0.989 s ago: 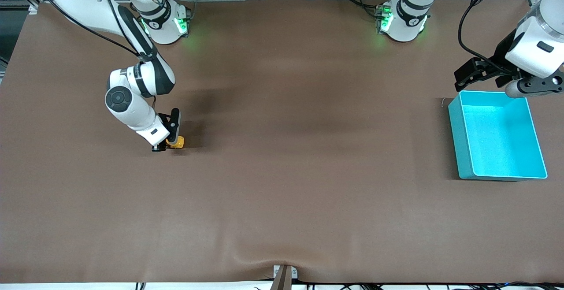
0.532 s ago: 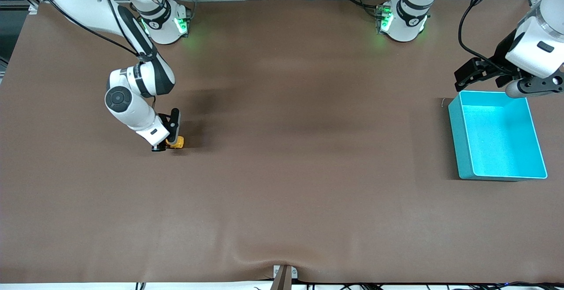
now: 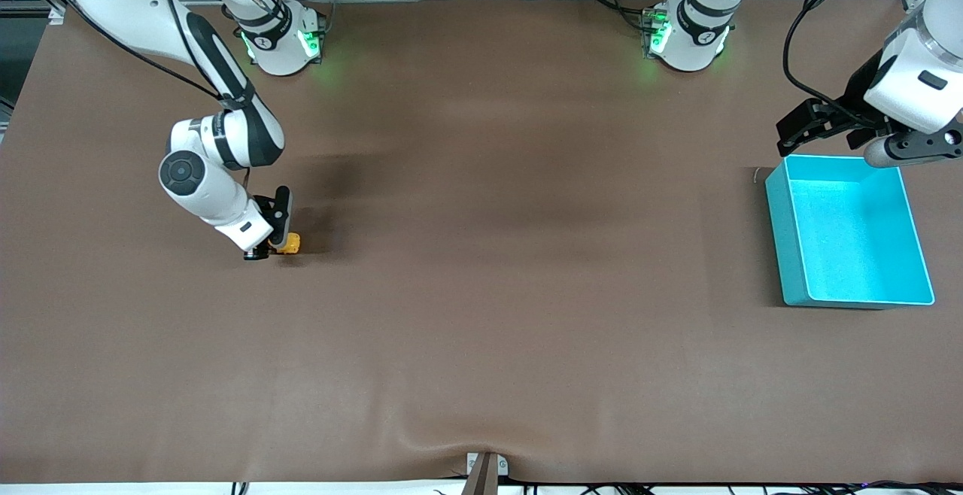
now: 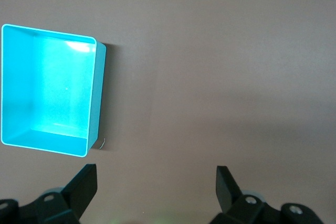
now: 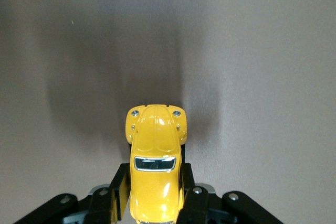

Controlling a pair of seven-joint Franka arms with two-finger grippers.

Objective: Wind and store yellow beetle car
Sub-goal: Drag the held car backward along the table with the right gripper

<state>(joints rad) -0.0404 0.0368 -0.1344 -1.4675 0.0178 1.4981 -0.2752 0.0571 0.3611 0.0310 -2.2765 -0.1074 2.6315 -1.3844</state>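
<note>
Your right gripper sits low at the table, in the middle left of the front view, its fingers clamped on the sides of the yellow beetle car. In the right wrist view the car fills the lower middle, nose pointing away from the gripper. Your left gripper waits at the upper right, fingers spread wide, above the table just beside the turquoise bin.

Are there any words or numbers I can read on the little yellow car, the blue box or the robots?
None can be read.
yellow beetle car: no words or numbers show.
turquoise bin: plain, no label.
Round marks on the arm bases: too small to read.
</note>
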